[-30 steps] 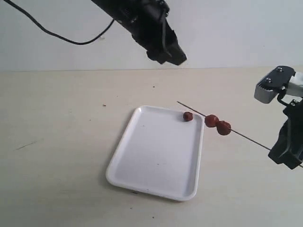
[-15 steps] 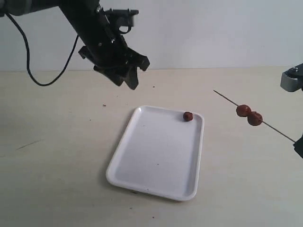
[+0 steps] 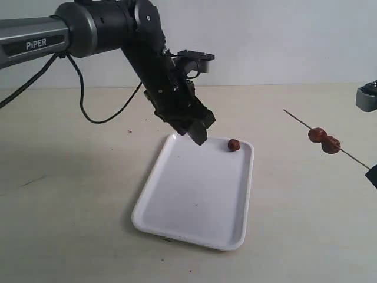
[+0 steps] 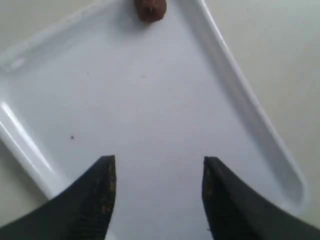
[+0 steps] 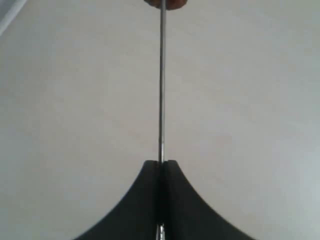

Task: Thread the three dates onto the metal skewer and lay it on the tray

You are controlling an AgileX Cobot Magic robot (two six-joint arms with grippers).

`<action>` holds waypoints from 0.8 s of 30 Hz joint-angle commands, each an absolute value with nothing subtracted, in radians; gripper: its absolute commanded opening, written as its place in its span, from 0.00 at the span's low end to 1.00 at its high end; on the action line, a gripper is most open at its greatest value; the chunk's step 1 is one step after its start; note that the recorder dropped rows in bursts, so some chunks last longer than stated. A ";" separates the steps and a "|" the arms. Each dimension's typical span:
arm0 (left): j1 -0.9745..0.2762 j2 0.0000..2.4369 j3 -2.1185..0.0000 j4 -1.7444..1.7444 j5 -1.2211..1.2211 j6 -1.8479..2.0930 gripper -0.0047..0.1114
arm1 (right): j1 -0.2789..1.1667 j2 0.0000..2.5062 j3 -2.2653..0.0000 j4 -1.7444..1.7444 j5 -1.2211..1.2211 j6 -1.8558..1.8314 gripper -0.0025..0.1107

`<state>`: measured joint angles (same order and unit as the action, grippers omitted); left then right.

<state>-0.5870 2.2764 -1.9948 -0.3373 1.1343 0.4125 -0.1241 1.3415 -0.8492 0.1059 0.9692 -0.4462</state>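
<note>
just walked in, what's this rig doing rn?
Date skewering, partway done. The right gripper, jaws shut, holds the metal skewer out to the right of the tray, with two dates threaded on it. The third date lies loose in the tray near a corner. The left gripper hangs over that end of the tray, jaws open and empty, with the loose date just ahead of it.

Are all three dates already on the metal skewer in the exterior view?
No: only two dates sit on the metal skewer, while the third date lies loose in a corner of the tray.
</note>
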 commanded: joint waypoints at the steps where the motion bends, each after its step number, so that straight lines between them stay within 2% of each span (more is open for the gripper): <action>1: -0.638 2.272 -2.067 -0.173 1.065 0.553 0.49 | -0.130 1.352 -0.855 0.094 0.993 -0.414 0.02; 12: -0.767 2.365 -2.140 0.050 0.950 0.680 0.50 | -0.130 1.404 -0.853 0.094 0.987 -0.415 0.02; 20: -0.777 2.417 -2.140 0.045 0.876 0.665 0.50 | -0.130 1.414 -0.853 0.078 0.963 -0.413 0.02; 24: -0.777 2.408 -2.140 0.083 0.830 0.526 0.50 | -0.130 1.432 -0.853 0.073 0.961 -0.399 0.02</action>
